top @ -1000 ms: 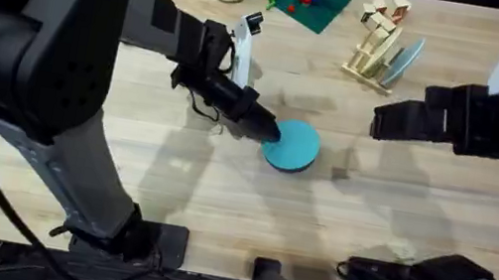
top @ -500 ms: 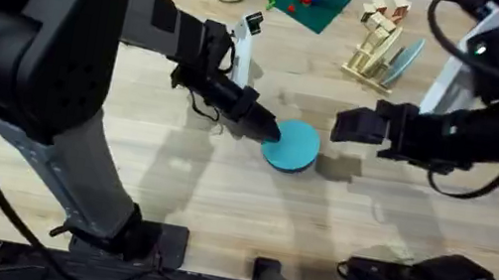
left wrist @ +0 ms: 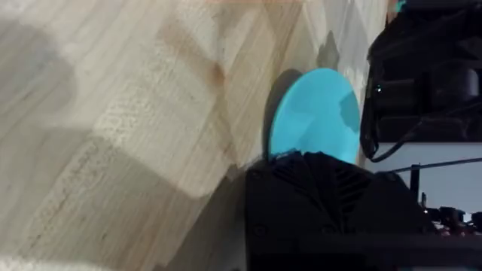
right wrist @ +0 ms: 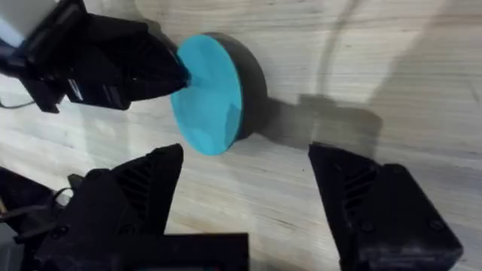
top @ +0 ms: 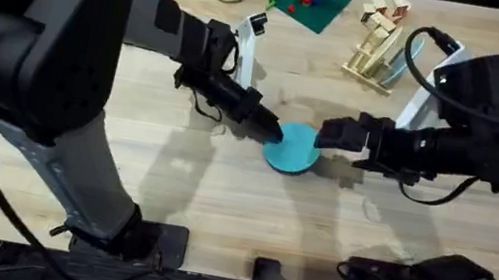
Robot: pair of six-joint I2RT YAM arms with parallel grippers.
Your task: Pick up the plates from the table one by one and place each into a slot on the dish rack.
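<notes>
The left gripper (top: 271, 130) has its black fingers clamped on the near-left rim of the turquoise plate (top: 293, 146), which is nearly flat, face up; in the right wrist view the plate (right wrist: 208, 94) is at most slightly tilted, its face turned toward that camera, with its lower rim at the surface and a dark shadow behind it. In the left wrist view the plate (left wrist: 313, 114) shows as a blue oval just past the gripper's own dark body. The right gripper (top: 327, 133) is at the plate's right side, just beside its rim, and its fingers (right wrist: 147, 188) stand wide apart, closed on nothing, with the plate ahead of them and the left gripper (right wrist: 177, 73) beyond. Both arms reach in toward the middle of the wooden surface (top: 221, 191), the left arm from the lower left and rising large and dark close under the camera, the right arm from the right side. Farther back on the surface, well apart from the plate, the small wooden dish rack (top: 377, 48) stands with a paler blue plate (top: 405, 60) upright at its right side. To the left of the rack lies a green toy-brick board (top: 308, 5) with coloured pieces on it.
</notes>
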